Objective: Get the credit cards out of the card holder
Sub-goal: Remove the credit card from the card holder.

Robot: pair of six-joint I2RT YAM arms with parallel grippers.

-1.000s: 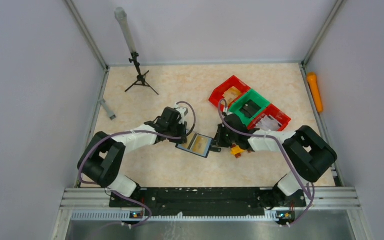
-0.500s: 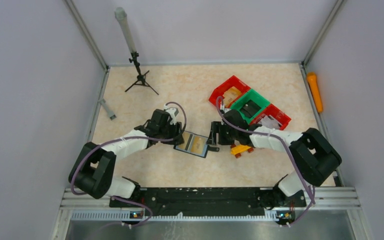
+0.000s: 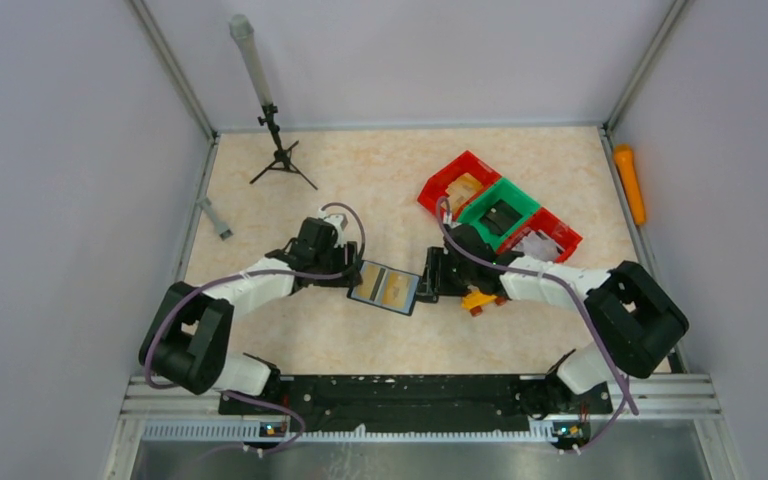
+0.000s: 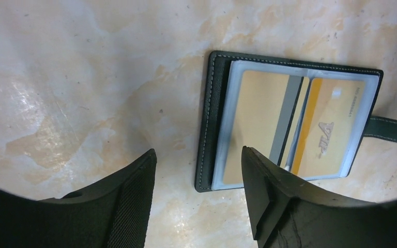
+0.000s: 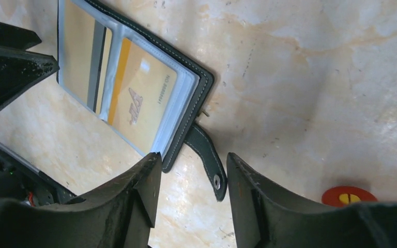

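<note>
Marbled desk (image 3: 360, 180): card holder (image 3: 385, 288) lay unpinned, so spread left pincer (image 4: 199, 155) and right pincer (image 5: 194, 157) risked dragging it by its credit cards (image 4: 320, 129).

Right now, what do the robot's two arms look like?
The left arm and right arm have white links between chunky black joints. A purple cable loops along each one. Their jaws are black, thick and wedge-shaped, and one on the left has a meshy inner pad.
</note>
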